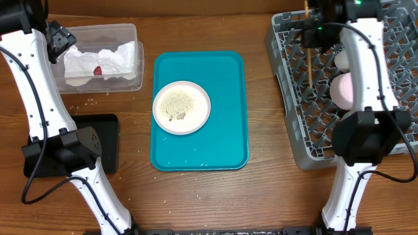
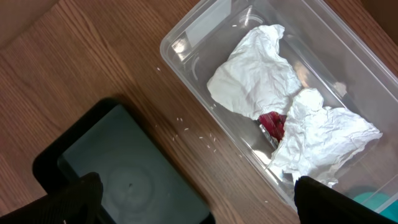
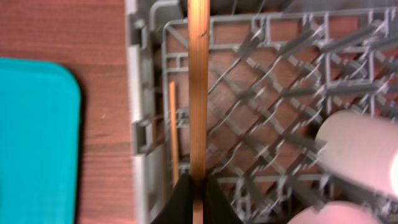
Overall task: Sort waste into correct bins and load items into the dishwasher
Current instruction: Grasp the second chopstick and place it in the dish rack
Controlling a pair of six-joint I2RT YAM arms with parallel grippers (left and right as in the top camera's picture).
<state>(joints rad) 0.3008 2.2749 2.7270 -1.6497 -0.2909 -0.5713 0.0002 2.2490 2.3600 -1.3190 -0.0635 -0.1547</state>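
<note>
A round white plate (image 1: 181,107) with rice grains lies on the teal tray (image 1: 232,130). The clear tub (image 1: 124,31) holds the crumpled white napkin (image 1: 104,62) and the red sachet (image 2: 272,123). My left gripper (image 2: 199,202) is open and empty, above the wood between the black tray (image 2: 124,180) and the tub (image 2: 186,46). My right gripper (image 3: 199,190) is shut on a wooden chopstick (image 3: 199,81) over the grey dish rack's (image 1: 294,98) left part. A second chopstick (image 3: 173,124) lies in the rack (image 3: 140,93). Pink and white dishes (image 1: 343,88) sit in the rack.
Loose rice grains (image 2: 196,134) lie on the wood beside the tub. The black tray (image 1: 108,130) sits at the left front, partly under my left arm. The rack fills the right side of the table.
</note>
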